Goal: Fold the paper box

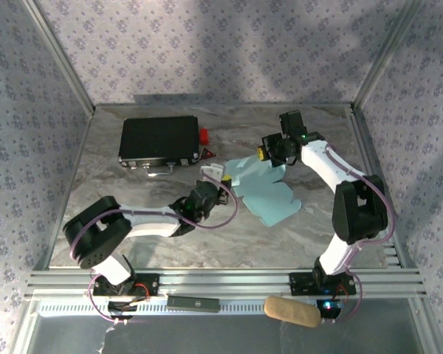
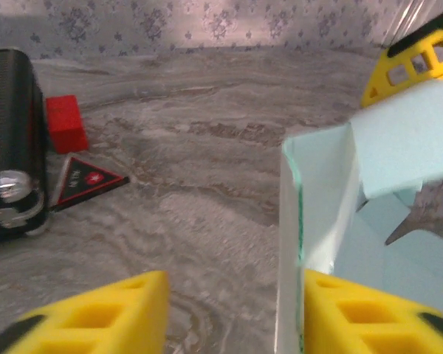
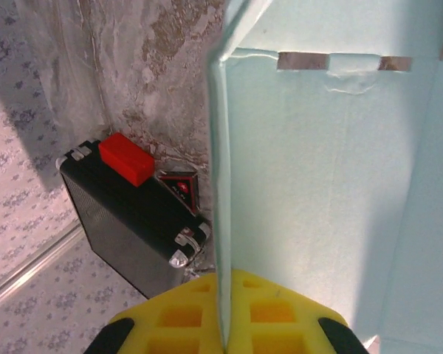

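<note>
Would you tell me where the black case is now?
In the top view the black case lies toward the far left, with the paper box just to its right.

Robot test cell, lab-type rig. Boxed in on three sides by flat panels point(image 1: 229, 44) covered in a small grey floral print, joined at slanting metal corner posts point(image 1: 59, 55). Marble-patterned surface point(image 1: 229, 232) inside, framed by metal edging. Slotted aluminium rail point(image 1: 229, 279) along the near edge, two white-and-black arms bolted to it side by side: left arm point(image 1: 148, 217), right arm point(image 1: 328, 166). Exposed cable loops point(image 1: 235, 206) along the arm links. Soft shadows on the back panel.
</note>
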